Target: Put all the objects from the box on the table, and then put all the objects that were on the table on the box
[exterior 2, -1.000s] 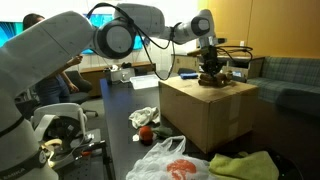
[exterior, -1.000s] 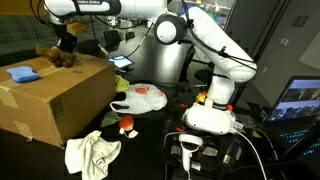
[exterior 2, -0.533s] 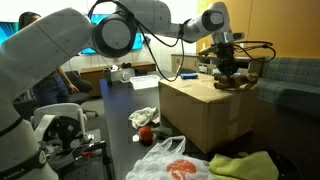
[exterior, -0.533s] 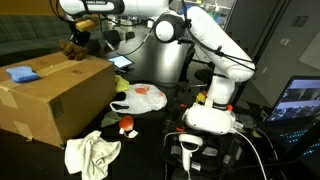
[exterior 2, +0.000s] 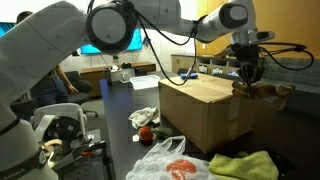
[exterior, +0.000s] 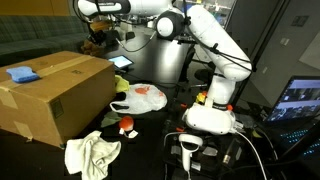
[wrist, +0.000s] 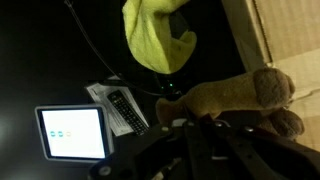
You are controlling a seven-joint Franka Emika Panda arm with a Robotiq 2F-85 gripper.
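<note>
Standing on the dark tabletop (exterior 2: 112, 105), the box (exterior: 55, 100) takes up one end of it, its taped top flaps shut. A blue item (exterior: 22, 73) lies on the box's top near one corner; what it is cannot be told.

Past the far edge of the box's top, the end effector (exterior 2: 247, 78) hangs in the air, clenched on a brown plush toy (wrist: 240, 95). In the wrist view the toy lies across the fingers with the box's edge just beside it. In both exterior views the toy is clear of the cardboard and touches neither the box nor the tabletop.

On the tabletop beside the box lies a white plastic bag (exterior: 145, 97) with orange-red print. A small red object (exterior: 127, 125) sits just beside the bag, between it and the box. A crumpled cream cloth (exterior: 92, 152) lies at the foot of the box's near corner, touching it. A yellow-green cloth (exterior 2: 245, 167) is bunched at the foot of the box.

Away from the box, the wrist view shows a tablet (wrist: 70, 133) with a lit screen lying flat on the dark surface and a remote control (wrist: 125, 110) just beside it. The arm's white base (exterior: 210, 112) stands well apart from the box, beyond the plastic bag.
</note>
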